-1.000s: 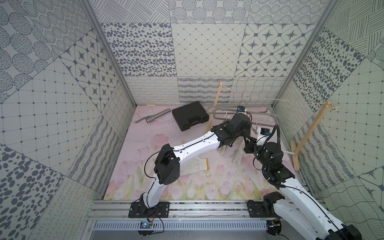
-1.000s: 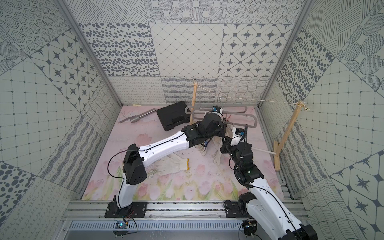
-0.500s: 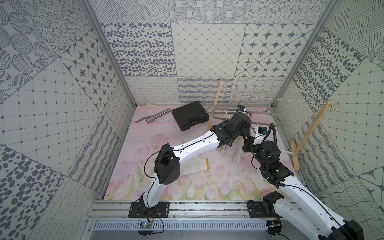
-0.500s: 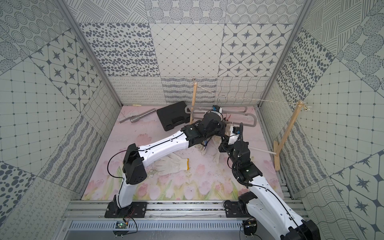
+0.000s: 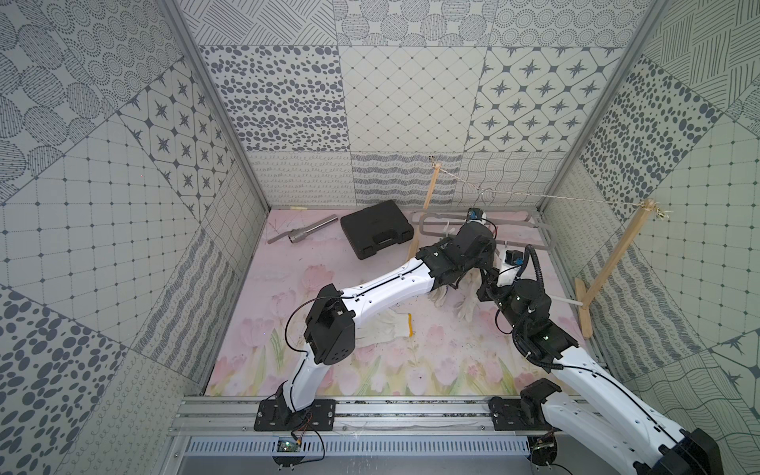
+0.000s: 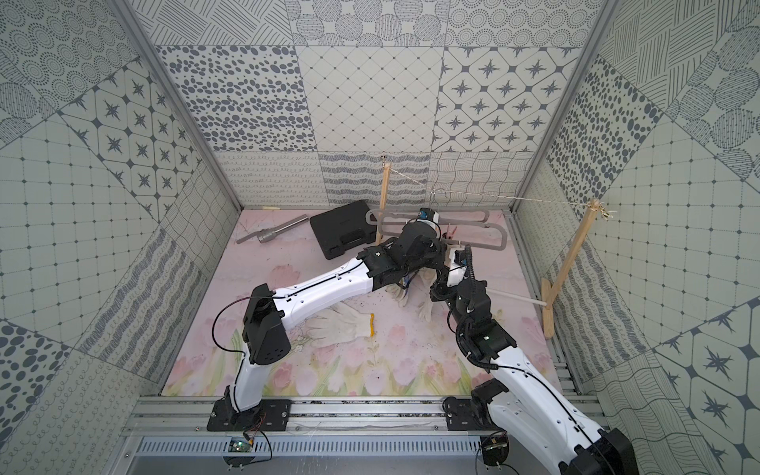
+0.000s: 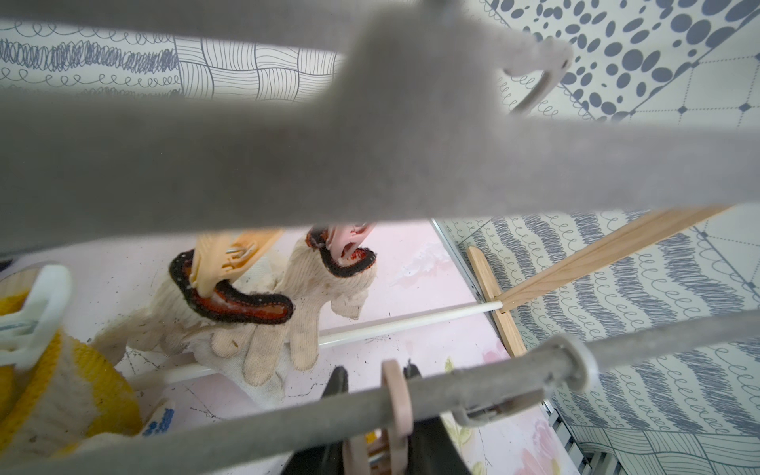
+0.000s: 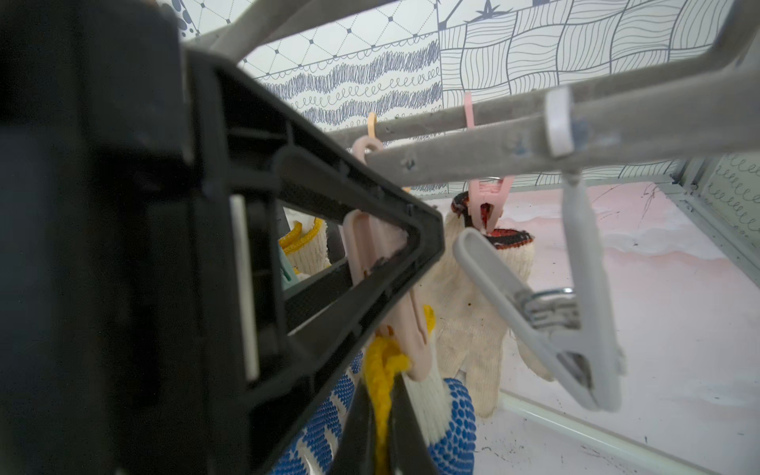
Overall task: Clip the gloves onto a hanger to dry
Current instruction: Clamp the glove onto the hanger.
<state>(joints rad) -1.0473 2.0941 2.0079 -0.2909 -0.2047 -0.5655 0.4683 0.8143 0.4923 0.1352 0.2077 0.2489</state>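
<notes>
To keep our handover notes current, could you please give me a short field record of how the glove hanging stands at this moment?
hanger: grey, hooked on string between wooden posts
clipped: at least two cream gloves, by orange peg and pink peg
left claw: shut on beige peg
right claw: shut on blue-dotted glove, at its yellow cuff, below that peg
spare: grey peg, empty
on mat: one loose glove, yellow-edged cuff
</notes>
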